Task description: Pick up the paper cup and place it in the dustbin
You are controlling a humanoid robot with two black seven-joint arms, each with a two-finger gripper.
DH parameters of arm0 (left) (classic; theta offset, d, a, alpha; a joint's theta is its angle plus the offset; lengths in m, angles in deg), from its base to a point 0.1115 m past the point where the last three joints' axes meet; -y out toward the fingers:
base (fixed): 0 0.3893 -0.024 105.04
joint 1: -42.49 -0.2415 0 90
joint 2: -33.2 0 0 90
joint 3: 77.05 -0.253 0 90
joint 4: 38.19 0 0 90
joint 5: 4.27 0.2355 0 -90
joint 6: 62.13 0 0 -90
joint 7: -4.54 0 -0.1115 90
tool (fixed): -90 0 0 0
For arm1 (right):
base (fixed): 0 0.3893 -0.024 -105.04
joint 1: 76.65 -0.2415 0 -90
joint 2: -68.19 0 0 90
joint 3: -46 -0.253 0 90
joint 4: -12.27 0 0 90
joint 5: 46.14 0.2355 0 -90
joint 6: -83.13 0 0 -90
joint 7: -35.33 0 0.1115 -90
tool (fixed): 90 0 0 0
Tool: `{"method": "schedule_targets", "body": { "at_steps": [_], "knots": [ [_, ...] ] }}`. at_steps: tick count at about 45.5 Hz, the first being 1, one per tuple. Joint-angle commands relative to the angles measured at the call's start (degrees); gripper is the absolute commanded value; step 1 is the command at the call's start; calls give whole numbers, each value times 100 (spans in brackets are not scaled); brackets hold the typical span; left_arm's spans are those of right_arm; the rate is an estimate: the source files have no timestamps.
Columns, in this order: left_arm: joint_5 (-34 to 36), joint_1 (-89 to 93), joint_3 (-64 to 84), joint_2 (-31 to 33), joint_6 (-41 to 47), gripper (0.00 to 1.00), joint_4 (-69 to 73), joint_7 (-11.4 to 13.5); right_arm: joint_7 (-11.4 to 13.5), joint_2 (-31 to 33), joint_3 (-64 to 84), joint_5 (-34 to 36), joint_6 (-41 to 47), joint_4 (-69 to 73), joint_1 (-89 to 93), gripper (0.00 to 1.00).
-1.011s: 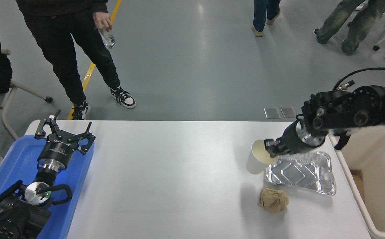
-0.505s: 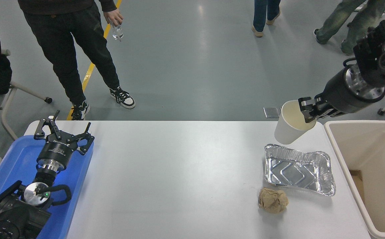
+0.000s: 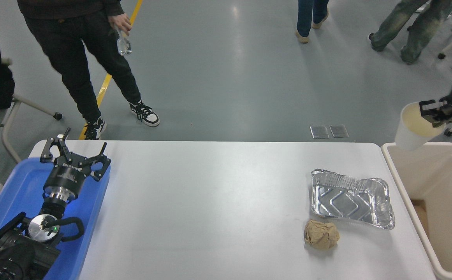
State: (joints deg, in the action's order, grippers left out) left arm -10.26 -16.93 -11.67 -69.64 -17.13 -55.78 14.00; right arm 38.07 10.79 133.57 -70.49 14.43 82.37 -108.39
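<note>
My right gripper (image 3: 433, 115) comes in from the right edge and is shut on the rim of the white paper cup (image 3: 412, 130). It holds the cup tilted in the air over the far left corner of the beige dustbin (image 3: 407, 173). The cup's cream inside faces the camera. The dustbin stands off the table's right end. My left gripper (image 3: 74, 154) is parked open over the blue tray at the lower left.
A silver foil tray (image 3: 351, 197) and a crumpled brown paper ball (image 3: 321, 233) lie on the white table near its right end. A blue tray (image 3: 15, 192) sits at the left end. People stand beyond the far edge.
My right gripper has lifted the cup off the table beside the foil tray and carried it up and to the right, to above the dustbin's corner. The left arm has not moved.
</note>
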Motion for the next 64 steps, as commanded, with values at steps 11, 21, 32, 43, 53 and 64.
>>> {"method": "schedule_targets", "body": {
  "at_steps": [11,21,32,43,53,64],
  "knots": [
    [-7,9,1,1,0,99,0,4,-2,1012,-2066,-246,-1769,-3265,4350,0],
    [2,9,1,1,0,99,0,4,7,706,-4203,-246,-2463,-4619,6750,0],
    [2,9,1,1,0,99,0,4,15,2,-4951,245,-2745,-5155,7805,0],
    [-7,9,1,9,0,99,0,4,7,-394,-4951,730,-2842,-5402,8184,0],
    [-7,9,1,9,0,99,0,4,-2,-394,-4925,739,-2842,-5367,8237,0],
    [-7,9,1,9,0,99,0,4,-37,-52,-4855,633,-2693,-4726,7877,100]
  ]
}}
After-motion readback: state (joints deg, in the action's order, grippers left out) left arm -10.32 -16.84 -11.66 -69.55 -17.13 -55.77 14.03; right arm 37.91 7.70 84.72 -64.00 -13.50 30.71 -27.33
